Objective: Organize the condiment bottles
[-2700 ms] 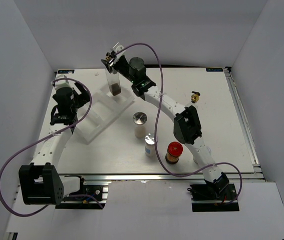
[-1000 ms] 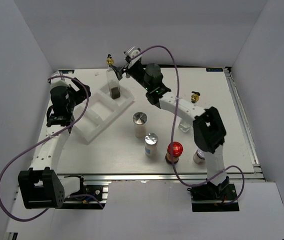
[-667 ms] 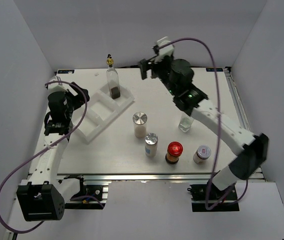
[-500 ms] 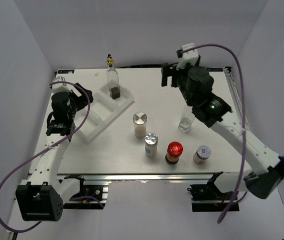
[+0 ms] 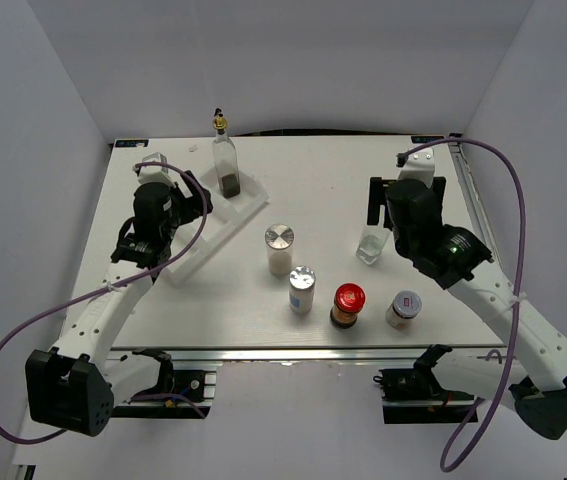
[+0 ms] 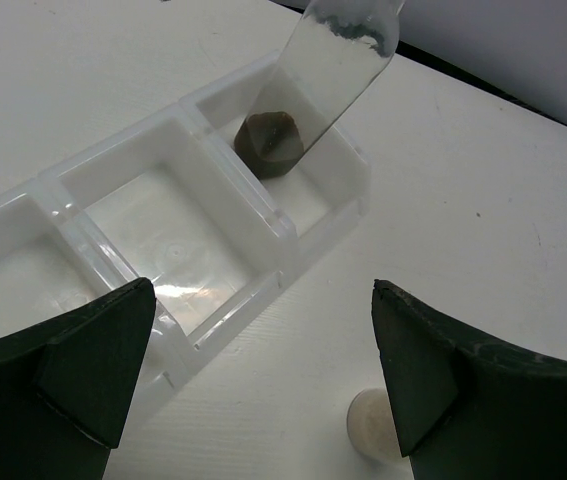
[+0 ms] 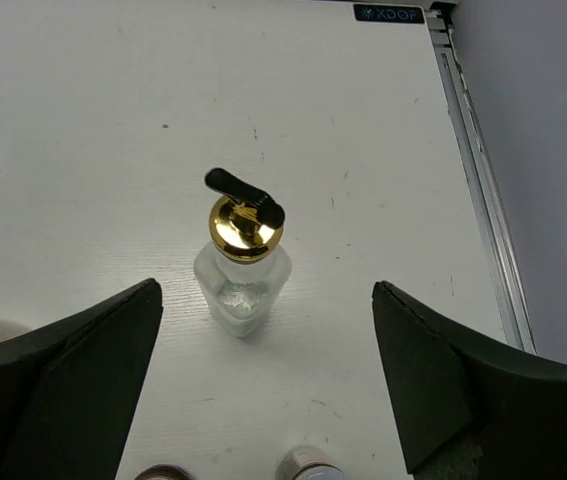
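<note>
Right gripper spread, empty, centred over clear cruet: likely pick setup. Left gripper likewise spread over rack; dark cruet sits in its 1 o'clock cell.

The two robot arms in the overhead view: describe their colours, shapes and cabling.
The left arm and right arm have white tubular links joined by black blocky joint housings. A purple cable loops loosely along each. The left gripper and right gripper each carry two dark, wedge-shaped fingers.
</note>
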`<state>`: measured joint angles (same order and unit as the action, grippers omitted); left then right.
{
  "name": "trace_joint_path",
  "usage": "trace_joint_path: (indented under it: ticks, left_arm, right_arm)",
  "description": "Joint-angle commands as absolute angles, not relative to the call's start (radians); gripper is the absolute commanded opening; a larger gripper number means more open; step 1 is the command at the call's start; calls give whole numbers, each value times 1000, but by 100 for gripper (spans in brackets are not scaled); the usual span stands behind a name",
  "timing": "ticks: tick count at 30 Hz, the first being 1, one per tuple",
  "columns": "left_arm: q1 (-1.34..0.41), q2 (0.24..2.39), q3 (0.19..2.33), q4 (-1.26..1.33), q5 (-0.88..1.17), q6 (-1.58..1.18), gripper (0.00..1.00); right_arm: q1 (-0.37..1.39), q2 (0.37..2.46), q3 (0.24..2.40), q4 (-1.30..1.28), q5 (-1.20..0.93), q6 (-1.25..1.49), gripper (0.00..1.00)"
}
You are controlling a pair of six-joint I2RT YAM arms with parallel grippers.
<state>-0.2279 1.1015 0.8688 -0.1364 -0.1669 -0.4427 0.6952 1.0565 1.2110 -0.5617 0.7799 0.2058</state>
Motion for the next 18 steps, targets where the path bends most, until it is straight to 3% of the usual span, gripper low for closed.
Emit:
trace_joint_path:
  ticks: [1, 8, 18]
  left_arm:
    - [-236, 1094, 910, -150, -204, -420, 98]
    - [-236, 1085, 890, -143, -232, -403, 98]
    - [-236, 1089, 879, -120, -206, -400, 98]
  right_arm:
    - [660, 1043, 1178, -546, 780, 258, 89]
    - [506, 1126, 1091, -330, 640, 201, 89]
    - [471, 1131, 911, 35, 492, 86, 84]
